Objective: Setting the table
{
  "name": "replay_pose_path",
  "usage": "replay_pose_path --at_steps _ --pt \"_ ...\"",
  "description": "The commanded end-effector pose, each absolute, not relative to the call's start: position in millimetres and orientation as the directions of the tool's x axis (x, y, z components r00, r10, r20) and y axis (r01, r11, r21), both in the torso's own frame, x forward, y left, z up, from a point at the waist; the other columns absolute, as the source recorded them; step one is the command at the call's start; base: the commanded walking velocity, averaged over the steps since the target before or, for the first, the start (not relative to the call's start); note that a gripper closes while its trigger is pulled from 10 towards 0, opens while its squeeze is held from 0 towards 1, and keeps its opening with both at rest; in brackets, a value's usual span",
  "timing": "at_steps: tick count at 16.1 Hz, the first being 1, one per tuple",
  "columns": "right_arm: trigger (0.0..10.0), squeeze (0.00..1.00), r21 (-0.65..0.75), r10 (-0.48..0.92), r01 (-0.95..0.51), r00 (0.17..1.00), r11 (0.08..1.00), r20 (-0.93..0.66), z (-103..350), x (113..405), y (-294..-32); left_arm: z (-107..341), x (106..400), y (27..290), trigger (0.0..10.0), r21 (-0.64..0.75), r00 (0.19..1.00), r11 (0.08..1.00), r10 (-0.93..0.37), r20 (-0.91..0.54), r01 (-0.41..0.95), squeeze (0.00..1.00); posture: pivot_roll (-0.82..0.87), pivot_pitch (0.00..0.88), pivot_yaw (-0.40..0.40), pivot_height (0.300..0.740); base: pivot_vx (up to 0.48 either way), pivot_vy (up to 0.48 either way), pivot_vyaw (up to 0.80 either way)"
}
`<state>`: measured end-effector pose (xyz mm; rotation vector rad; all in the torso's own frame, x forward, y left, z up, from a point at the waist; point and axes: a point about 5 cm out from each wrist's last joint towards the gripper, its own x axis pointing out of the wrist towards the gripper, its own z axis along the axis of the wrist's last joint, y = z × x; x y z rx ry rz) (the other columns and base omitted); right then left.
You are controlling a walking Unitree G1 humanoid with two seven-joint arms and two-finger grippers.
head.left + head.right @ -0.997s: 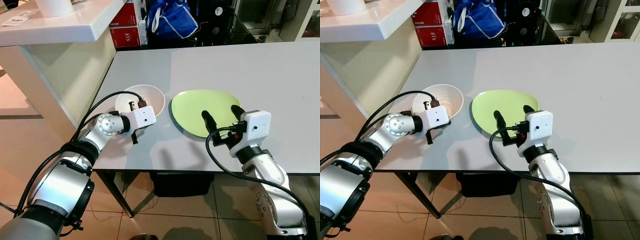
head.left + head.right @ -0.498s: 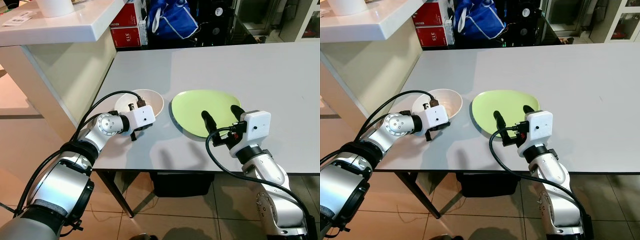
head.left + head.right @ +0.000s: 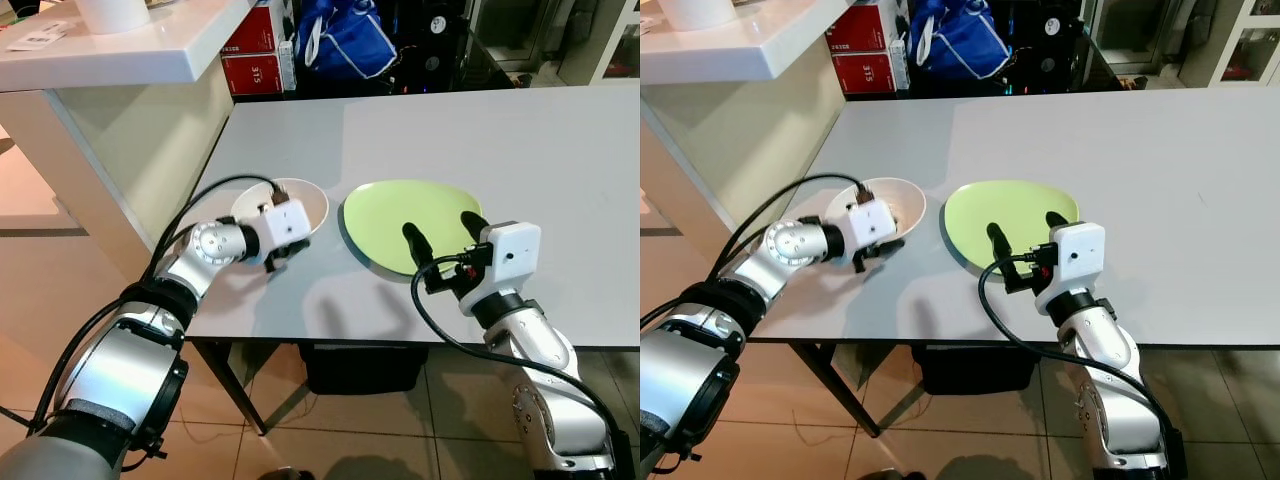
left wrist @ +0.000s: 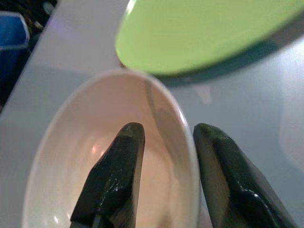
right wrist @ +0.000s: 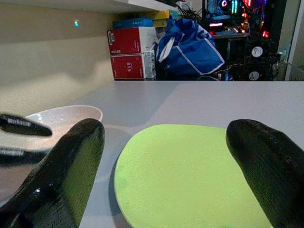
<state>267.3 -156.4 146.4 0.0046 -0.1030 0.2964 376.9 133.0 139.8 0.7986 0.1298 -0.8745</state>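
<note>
A white bowl (image 3: pixel 300 200) sits near the left front corner of the grey table (image 3: pixel 520 140). My left gripper (image 3: pixel 283 252) is at the bowl's near rim. In the left wrist view one finger (image 4: pixel 118 175) is inside the bowl (image 4: pixel 85 142) and the other is outside, open astride the rim. To the right of the bowl lies a light green plate (image 3: pixel 400 205). My right gripper (image 3: pixel 440 228) is wide open over the plate's near edge, with nothing between its fingers. The right wrist view looks across the plate (image 5: pixel 190 175) at the bowl (image 5: pixel 61 118).
The table's left and front edges run close by the bowl and plate. A white counter (image 3: pixel 120 50) stands at the back left. Red boxes (image 3: pixel 255 60) and a blue bag (image 3: pixel 345 35) sit beyond the table. The table's far and right parts are bare.
The bowl was tipped up toward me and now lies flatter on the table. My left gripper has turned with it and shifted slightly away. The right arm has not moved.
</note>
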Motion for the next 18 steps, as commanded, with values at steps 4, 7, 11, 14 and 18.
replay_pose_path --at_steps 4,7,11,14,18 --pt "10.0 0.0 -0.017 0.315 -0.315 0.946 0.949 0.079 141 272 -154 190 388 135 10.0 0.571 0.714 0.52 -0.678 -0.177 0.636 0.0 -0.03 0.0 0.094 0.74 0.0 0.0 0.0" --pt "10.0 0.0 -0.015 0.331 -0.331 0.942 0.944 0.059 135 275 -153 203 382 150 10.0 0.516 0.766 0.643 -0.641 -0.043 0.567 0.0 0.0 0.0 0.072 0.74 0.0 0.0 0.0" --pt "10.0 0.0 -0.014 0.348 -0.348 0.937 0.937 0.036 128 278 -153 213 366 167 10.0 0.46 0.824 0.751 -0.563 0.072 0.473 0.0 0.04 0.0 0.05 0.74 0.0 0.0 0.0" --pt "10.0 0.0 -0.019 0.362 -0.362 0.932 0.932 0.028 126 280 -154 210 349 180 10.0 0.372 0.882 0.848 -0.452 0.133 0.378 0.0 0.05 0.0 0.037 0.74 0.0 0.0 0.0" --pt "10.0 0.0 -0.031 0.366 -0.365 0.93 0.93 0.022 123 281 -158 184 318 181 10.0 0.147 0.95 0.958 -0.268 0.162 0.245 0.0 0.06 0.0 0.02 0.74 0.0 0.0 0.0"
